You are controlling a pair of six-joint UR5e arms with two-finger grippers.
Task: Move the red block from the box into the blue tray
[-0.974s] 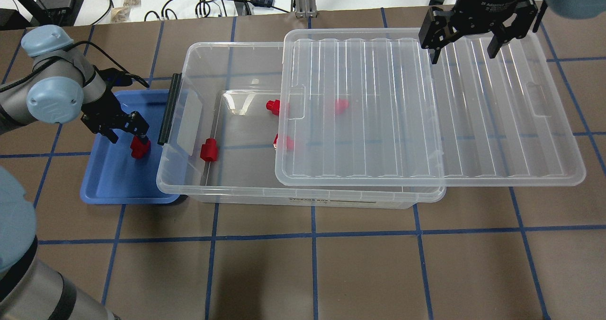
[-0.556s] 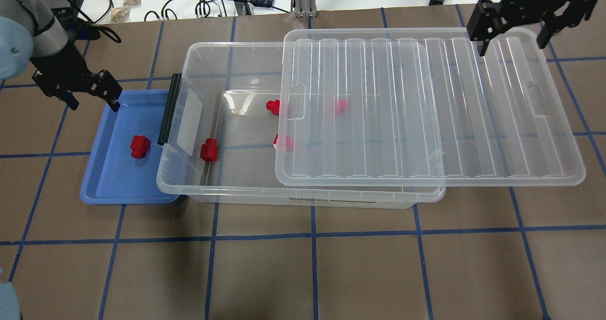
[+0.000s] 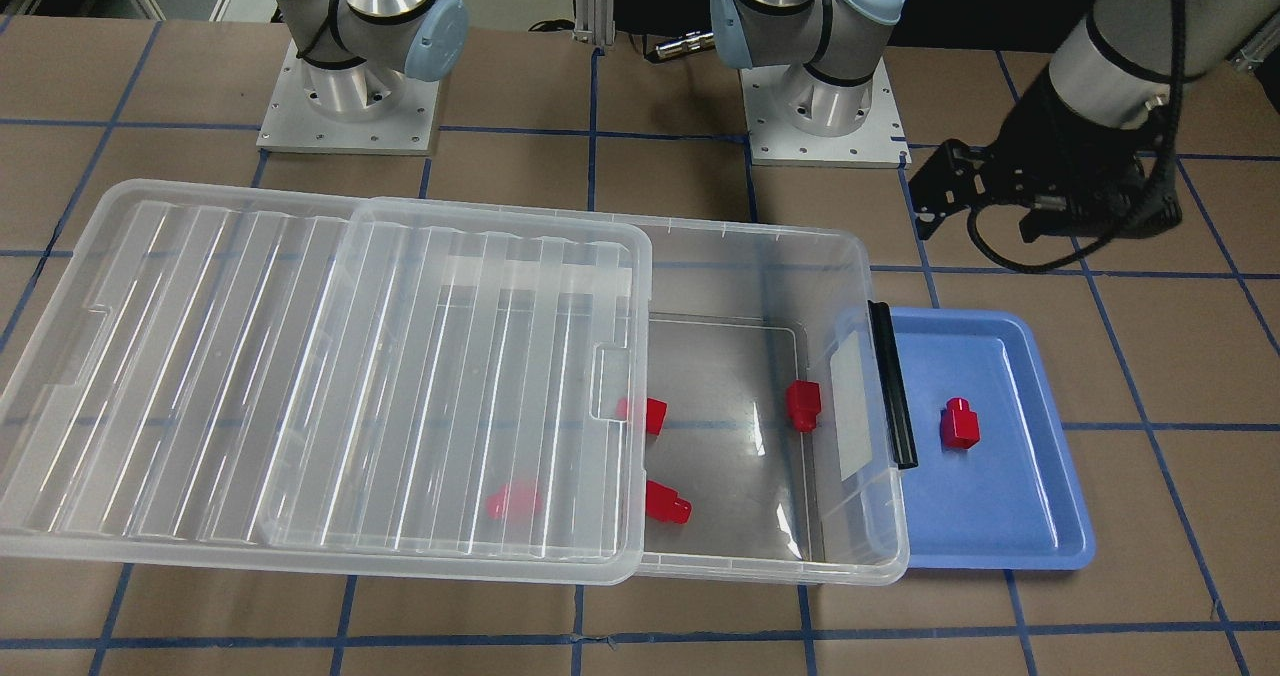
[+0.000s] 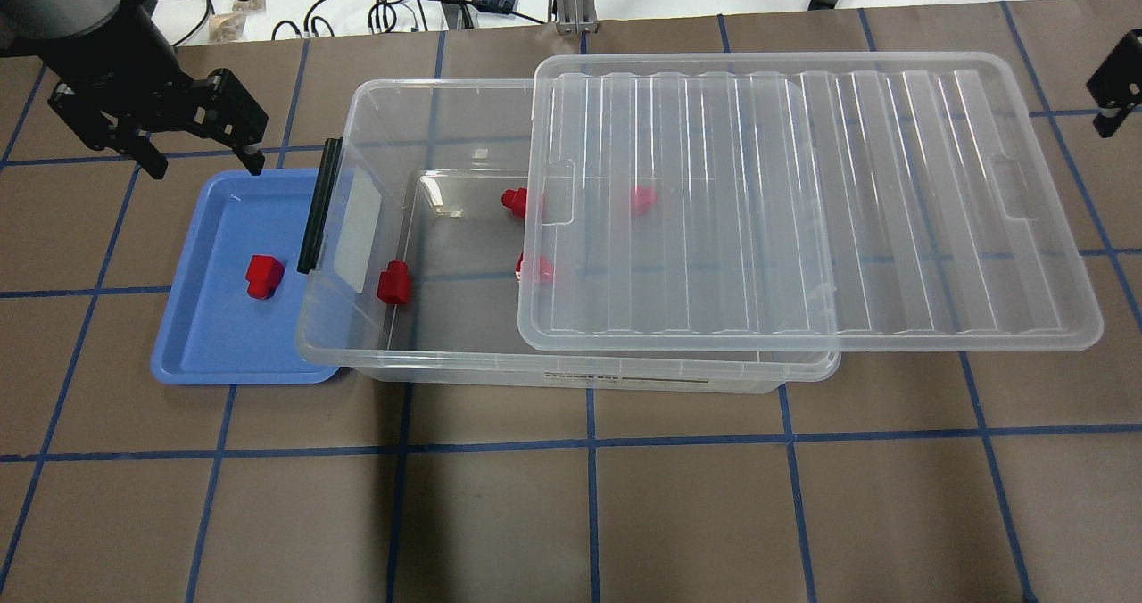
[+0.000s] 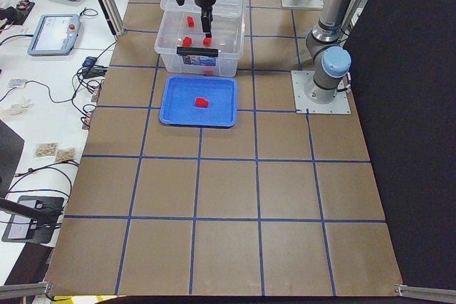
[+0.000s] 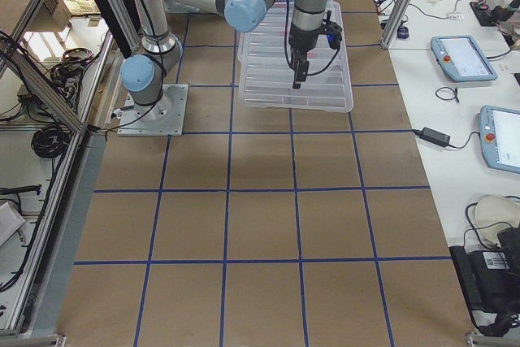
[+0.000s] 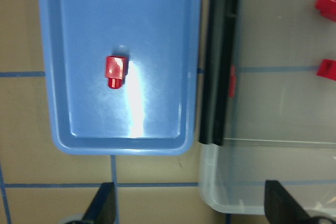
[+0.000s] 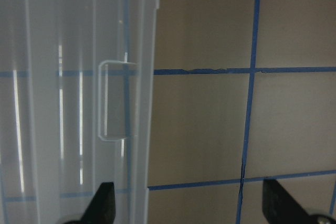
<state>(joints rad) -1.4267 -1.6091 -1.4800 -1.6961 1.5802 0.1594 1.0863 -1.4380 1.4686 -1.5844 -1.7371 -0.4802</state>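
Left pincer (image 4: pixel 207 168) is seen spread wide, empty, raised near the blue tray's (image 4: pixel 192 353) far rim. And the red block (image 4: pixel 264 276) is laid inside that tray, beside the box (image 4: pixel 446 364). Right pincer (image 8: pixel 191 205) is released too, by the lid's (image 4: pixel 892 228) end.

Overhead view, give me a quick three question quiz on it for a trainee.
1. True or false: a red block lies in the tray.
2. How many red blocks are inside the box?
3. The lid is: A) shut tight on the box, B) resting across the box, shifted partly off it, C) in the tray.
Key: 1 true; 2 four; 3 B.
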